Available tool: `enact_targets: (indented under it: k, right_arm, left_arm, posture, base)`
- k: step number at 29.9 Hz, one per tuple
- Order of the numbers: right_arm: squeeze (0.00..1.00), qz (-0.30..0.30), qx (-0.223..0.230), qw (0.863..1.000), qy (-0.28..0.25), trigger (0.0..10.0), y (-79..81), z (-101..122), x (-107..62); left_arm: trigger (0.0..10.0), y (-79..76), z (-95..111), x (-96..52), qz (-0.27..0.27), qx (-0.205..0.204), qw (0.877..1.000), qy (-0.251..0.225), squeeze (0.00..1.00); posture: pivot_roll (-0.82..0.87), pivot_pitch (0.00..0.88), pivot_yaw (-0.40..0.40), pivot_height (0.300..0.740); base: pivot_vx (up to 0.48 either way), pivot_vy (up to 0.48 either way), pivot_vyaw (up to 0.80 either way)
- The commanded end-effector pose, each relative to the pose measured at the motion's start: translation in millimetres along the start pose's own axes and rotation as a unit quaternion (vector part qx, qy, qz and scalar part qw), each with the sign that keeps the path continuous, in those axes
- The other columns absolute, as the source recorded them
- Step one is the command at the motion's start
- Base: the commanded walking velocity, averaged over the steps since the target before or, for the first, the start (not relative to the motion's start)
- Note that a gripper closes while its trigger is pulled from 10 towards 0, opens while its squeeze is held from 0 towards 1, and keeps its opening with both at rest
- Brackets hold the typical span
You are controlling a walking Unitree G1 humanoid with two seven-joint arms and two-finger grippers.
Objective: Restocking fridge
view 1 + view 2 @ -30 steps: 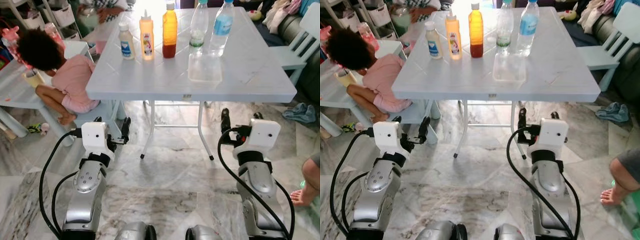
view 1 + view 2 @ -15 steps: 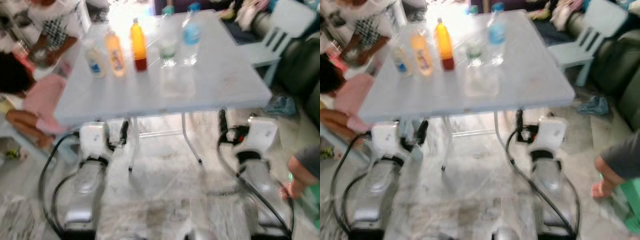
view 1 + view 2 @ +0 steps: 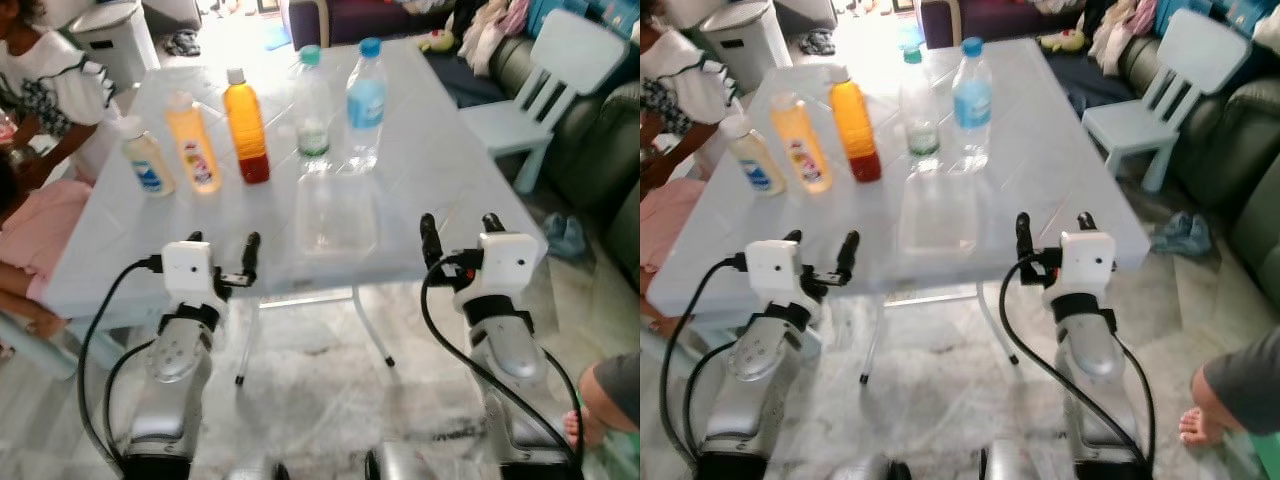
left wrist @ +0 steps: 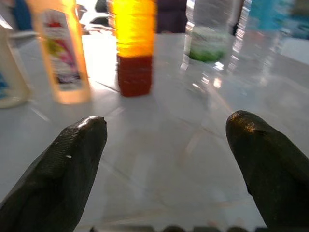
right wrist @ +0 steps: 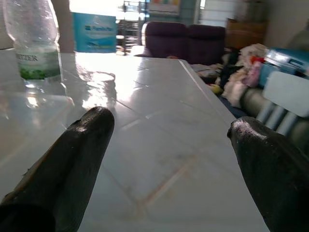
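Along the far side of a pale grey table (image 3: 450,170) stands a row of bottles: a small white one (image 3: 146,163), a yellow one with a label (image 3: 192,142), an orange juice bottle (image 3: 246,125), a clear one with a green label (image 3: 313,112) and a blue-labelled water bottle (image 3: 365,105). A clear plastic container (image 3: 337,213) lies in front of them. My left gripper (image 3: 222,243) is open at the table's near edge, pointing at the juice bottle (image 4: 134,46). Open too, my right gripper (image 3: 460,226) hovers over the near right part, with the green-labelled bottle (image 5: 35,46) far off.
A person in a white patterned top (image 3: 55,90) leans at the table's left side, with pink clothing (image 3: 40,235) below. A small pale chair (image 3: 545,90) and a dark sofa (image 3: 600,150) stand to the right. A person's foot (image 3: 590,415) is on the floor at the lower right.
The whole view has shifted: I am closer to the table. Both grippers, before short of the table over the floor, now stand at its near edge. The bottles stay put.
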State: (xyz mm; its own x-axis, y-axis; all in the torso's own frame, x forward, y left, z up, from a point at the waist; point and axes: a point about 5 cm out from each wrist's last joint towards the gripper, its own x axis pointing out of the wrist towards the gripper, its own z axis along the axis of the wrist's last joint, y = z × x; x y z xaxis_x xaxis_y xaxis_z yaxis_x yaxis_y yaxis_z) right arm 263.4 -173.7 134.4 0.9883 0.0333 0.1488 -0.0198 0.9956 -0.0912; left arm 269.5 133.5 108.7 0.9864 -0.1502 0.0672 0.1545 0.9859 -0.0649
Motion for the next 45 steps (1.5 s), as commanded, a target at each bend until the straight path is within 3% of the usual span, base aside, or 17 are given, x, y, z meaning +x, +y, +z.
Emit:
enact_targets:
  k: [1,12,17,21,25,29,32,39,45]
  right_arm:
    - [0.00,0.014,0.009,1.000,-0.002,10.0,9.4,-0.3,-0.1]
    - [0.00,0.043,0.002,0.999,-0.012,10.0,17.2,0.8,0.7]
    - [0.00,0.008,0.012,1.000,0.012,10.0,15.6,-6.2,-5.0]
    - [0.00,-0.001,0.045,0.998,0.034,10.0,10.9,-11.9,-4.7]
    - [0.00,0.021,0.066,0.997,0.035,10.0,10.4,-10.4,3.9]
    - [0.00,0.089,0.066,0.993,0.029,10.0,19.6,-7.4,12.7]
    - [0.00,0.107,0.081,0.990,0.040,10.0,24.7,-8.0,19.1]
    - [0.00,0.076,0.100,0.991,0.047,10.0,20.4,-9.8,25.1]
    - [0.00,0.067,0.087,0.994,0.026,10.0,15.6,-4.0,22.3]
  left_arm:
    - [10.0,14.7,-1.1,-4.6,0.026,0.011,1.000,0.003,0.00]
    - [10.0,15.1,1.5,-2.2,0.027,0.011,1.000,-0.002,0.00]
    - [10.0,13.4,0.5,-2.0,0.022,0.011,1.000,0.001,0.00]
    - [10.0,13.9,-0.5,-2.5,0.023,0.012,1.000,0.002,0.00]
    - [10.0,13.0,1.0,-0.8,0.023,0.012,1.000,0.001,0.00]
    - [10.0,12.3,1.3,-0.1,0.021,0.012,1.000,0.001,0.00]
    - [10.0,12.5,2.1,-0.2,0.020,0.017,1.000,0.001,0.00]
    - [10.0,17.0,4.1,-2.3,0.026,0.020,0.999,0.000,0.00]
    - [10.0,14.5,3.8,-1.3,0.021,0.020,1.000,0.000,0.00]
  posture:
    - [0.02,0.075,0.066,0.740]
    - [0.03,0.071,0.062,0.740]
    - [0.03,0.073,0.060,0.740]
    - [0.03,0.077,0.062,0.740]
    - [0.03,0.080,0.066,0.740]
    - [0.04,0.085,0.072,0.740]
    - [0.05,0.087,0.072,0.740]
    - [0.07,0.093,0.073,0.740]
    - [0.06,0.094,0.083,0.740]
  base:
    - [0.000,0.000,0.77]
    - [0.000,0.000,0.43]
    - [0.000,0.000,0.00]
    - [0.000,0.000,0.00]
    - [0.000,0.000,0.00]
    - [0.000,0.000,0.00]
    - [0.000,0.000,0.00]
    - [0.000,0.000,0.00]
    - [0.000,0.000,0.00]
